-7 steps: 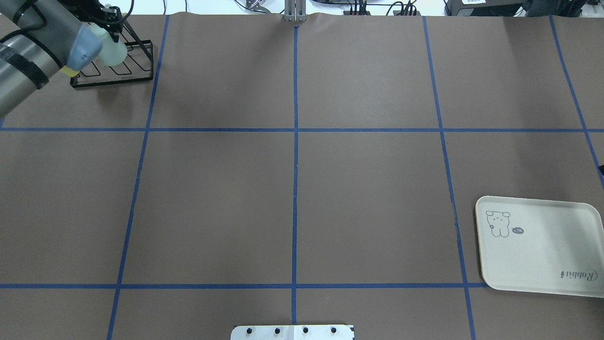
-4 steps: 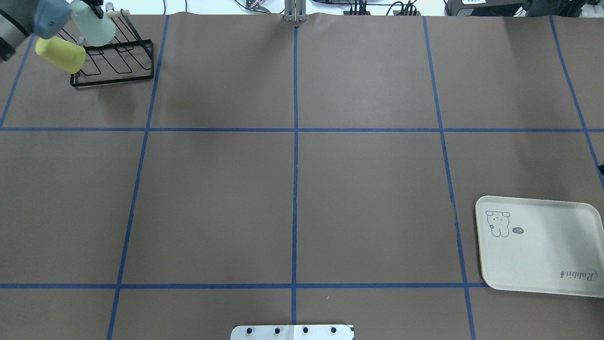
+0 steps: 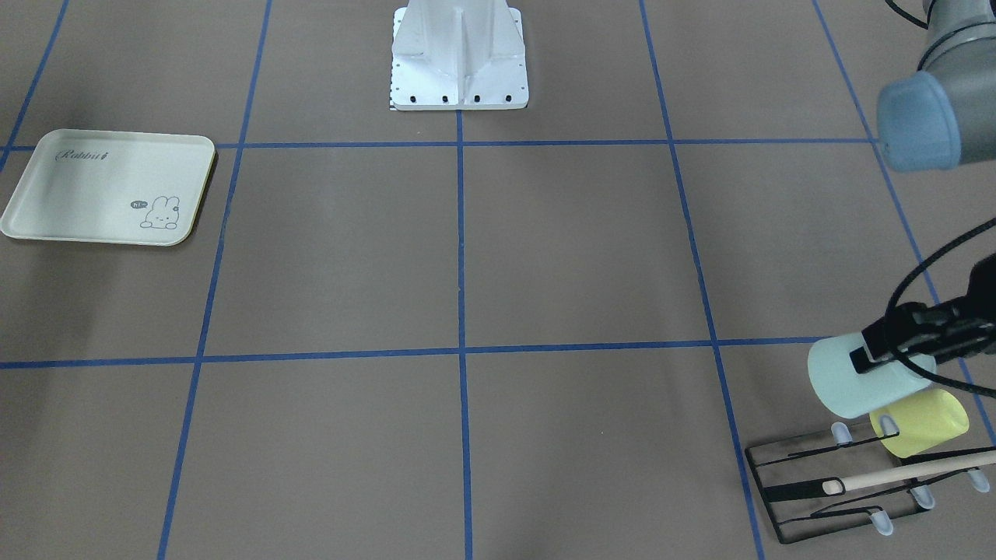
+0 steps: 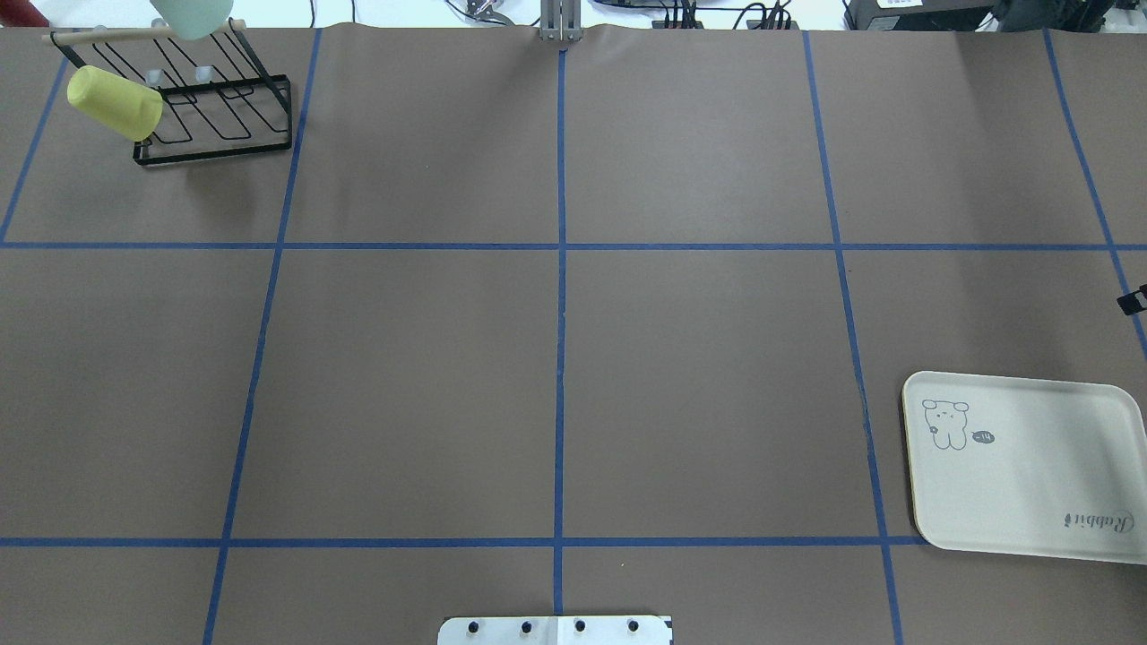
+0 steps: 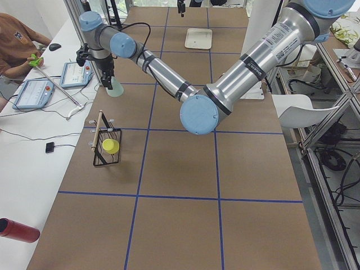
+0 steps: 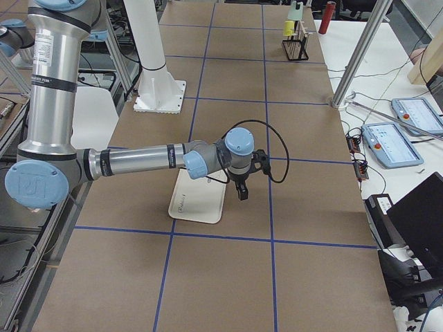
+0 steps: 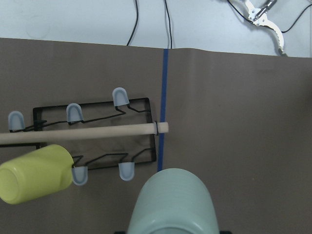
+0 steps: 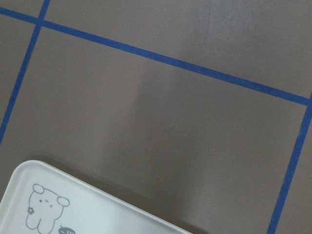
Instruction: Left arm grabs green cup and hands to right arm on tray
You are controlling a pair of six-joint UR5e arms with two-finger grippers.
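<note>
Counter (image 4: 556, 358): brown, gridded with blue tape.
Left arm (image 5: 247, 62): reaches to the far left corner.
Right arm (image 6: 138, 160): stretched low; its end effector (image 6: 240, 190) points down just beside the tray, and I cannot tell whether it is apart or together.
Tray (image 4: 1030, 502): cream, flat on the counter.
Rack (image 4: 215, 148): black wire, carrying a tilted yellow cup (image 4: 115, 101).
Green cup (image 3: 840, 385): in the air near the rack, clamped in the left end effector (image 3: 871, 350).
</note>
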